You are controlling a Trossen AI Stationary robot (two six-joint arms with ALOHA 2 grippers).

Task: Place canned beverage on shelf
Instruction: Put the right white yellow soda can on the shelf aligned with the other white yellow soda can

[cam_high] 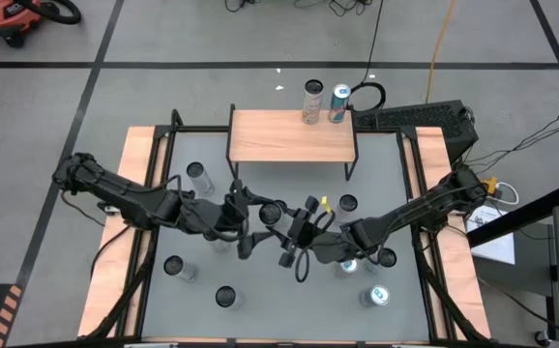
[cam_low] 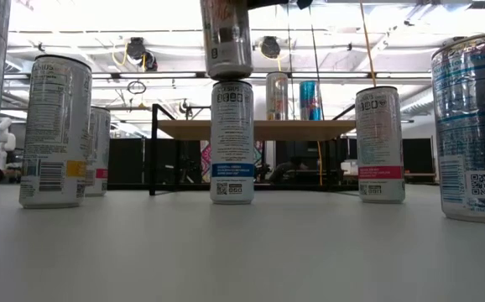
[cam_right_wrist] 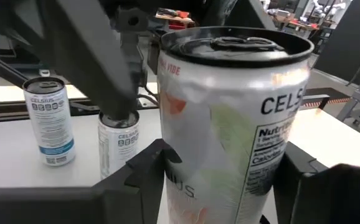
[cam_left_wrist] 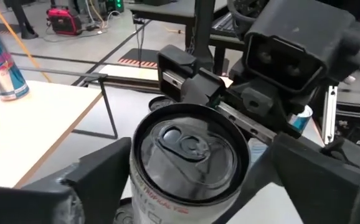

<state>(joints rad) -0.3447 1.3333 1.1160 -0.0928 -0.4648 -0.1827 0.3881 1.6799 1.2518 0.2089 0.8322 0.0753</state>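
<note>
- Loose cans (cam_high: 197, 176) dot the table (cam_high: 407, 222) around both arms
- Right gripper (cam_right_wrist: 223, 180) clamps the lifted can (cam_right_wrist: 230, 118) mid-table, near side of the shelf (cam_high: 292, 136); left gripper (cam_left_wrist: 186, 180) spread around it
- Only the low view shows the can (cam_low: 226, 38) hanging above a standing one (cam_low: 232, 143)

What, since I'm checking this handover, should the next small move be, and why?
Probably draw the left gripper back off the can: its fingers stand apart beside it, while the right gripper is shut on it, ready to carry it to the shelf.
</note>
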